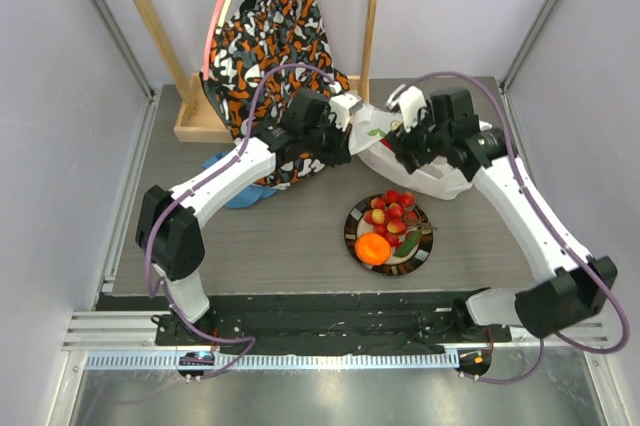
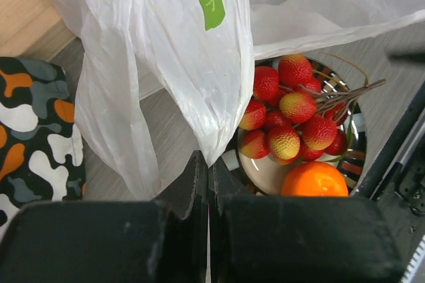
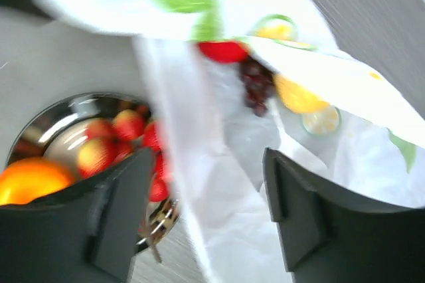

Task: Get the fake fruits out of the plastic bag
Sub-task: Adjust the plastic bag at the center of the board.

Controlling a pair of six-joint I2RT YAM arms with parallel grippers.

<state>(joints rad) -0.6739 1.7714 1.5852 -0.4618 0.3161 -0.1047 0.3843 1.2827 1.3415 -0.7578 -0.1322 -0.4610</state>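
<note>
The white plastic bag (image 1: 425, 174) lies behind the plate (image 1: 352, 228). My left gripper (image 1: 345, 118) is shut on a pinched fold of the bag (image 2: 166, 50) and holds it up; the jaws meet on the plastic at the gripper's tip (image 2: 209, 163). My right gripper (image 1: 400, 138) is open, its jaws (image 3: 207, 157) wide apart over the bag's loose plastic (image 3: 226, 183). Inside the bag show a red apple (image 3: 222, 50), dark grapes (image 3: 255, 84) and a yellow lemon (image 3: 295, 97). On the plate lie several round red-and-yellow fruits (image 1: 393, 211) and an orange (image 1: 372, 248).
An orange-black-white patterned cloth (image 1: 270, 36) hangs on a wooden frame (image 1: 190, 126) at the back left, over a blue cloth (image 1: 240, 196). The patterned cloth also shows in the left wrist view (image 2: 33, 137). The right wrist view is blurred.
</note>
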